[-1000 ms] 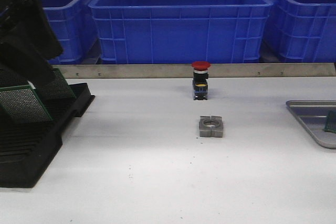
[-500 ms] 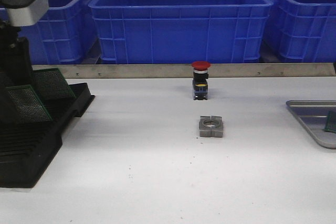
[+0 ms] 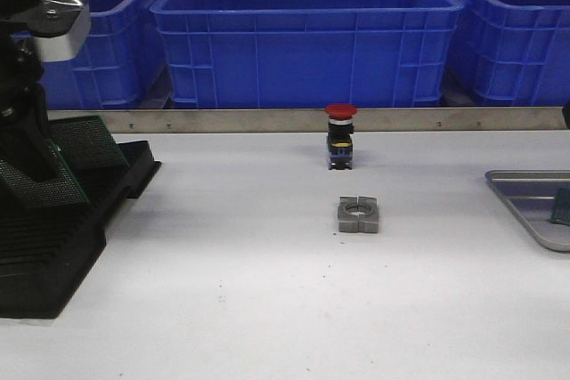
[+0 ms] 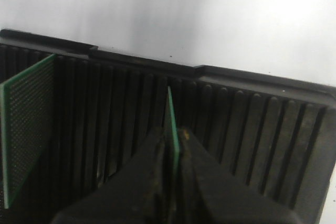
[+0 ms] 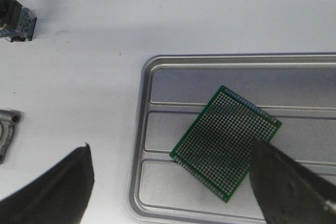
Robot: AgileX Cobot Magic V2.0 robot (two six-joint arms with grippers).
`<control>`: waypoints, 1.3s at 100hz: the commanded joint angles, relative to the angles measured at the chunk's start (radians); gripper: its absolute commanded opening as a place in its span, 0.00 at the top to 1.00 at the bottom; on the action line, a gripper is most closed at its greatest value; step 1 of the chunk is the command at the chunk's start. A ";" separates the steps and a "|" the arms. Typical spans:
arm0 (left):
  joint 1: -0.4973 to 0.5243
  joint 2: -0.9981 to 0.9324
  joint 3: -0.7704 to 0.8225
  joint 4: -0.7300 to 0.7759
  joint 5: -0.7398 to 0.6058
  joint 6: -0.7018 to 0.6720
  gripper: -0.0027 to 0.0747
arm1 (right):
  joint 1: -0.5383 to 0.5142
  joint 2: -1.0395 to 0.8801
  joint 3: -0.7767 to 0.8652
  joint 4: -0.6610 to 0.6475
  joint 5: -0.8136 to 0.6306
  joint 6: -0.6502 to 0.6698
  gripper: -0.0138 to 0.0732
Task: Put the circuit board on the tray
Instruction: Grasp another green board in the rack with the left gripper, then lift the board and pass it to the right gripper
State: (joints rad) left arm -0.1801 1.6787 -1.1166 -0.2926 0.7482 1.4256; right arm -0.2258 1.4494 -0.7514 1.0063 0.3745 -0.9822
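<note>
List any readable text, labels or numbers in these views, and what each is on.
None readable.
red-capped push button: a yellow band on its body, too small to show any lettering.
circuit board on the tray: only a hole grid, no print visible.
Blue bins, black slotted rack, split metal block: no markings visible.

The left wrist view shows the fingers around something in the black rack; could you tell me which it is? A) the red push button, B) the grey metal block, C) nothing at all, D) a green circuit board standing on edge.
D: the left fingers sit on either side of a thin green circuit board standing edge-on in the black rack.
</note>
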 commanded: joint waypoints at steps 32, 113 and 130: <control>-0.108 -0.106 -0.185 -0.236 0.233 -0.015 0.99 | 0.026 -0.127 -0.032 0.018 0.174 -0.214 0.13; -0.395 -0.105 -0.204 -0.678 0.251 -0.015 0.99 | 0.553 -0.164 -0.078 0.104 0.398 -0.613 0.13; -0.395 -0.105 -0.204 -0.746 0.251 -0.014 0.99 | 0.554 -0.164 -0.078 0.123 0.400 -0.613 0.31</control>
State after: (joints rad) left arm -0.5676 1.6178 -1.2888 -0.9384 1.0017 1.4213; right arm 0.3274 1.3159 -0.7976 1.0694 0.7733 -1.5837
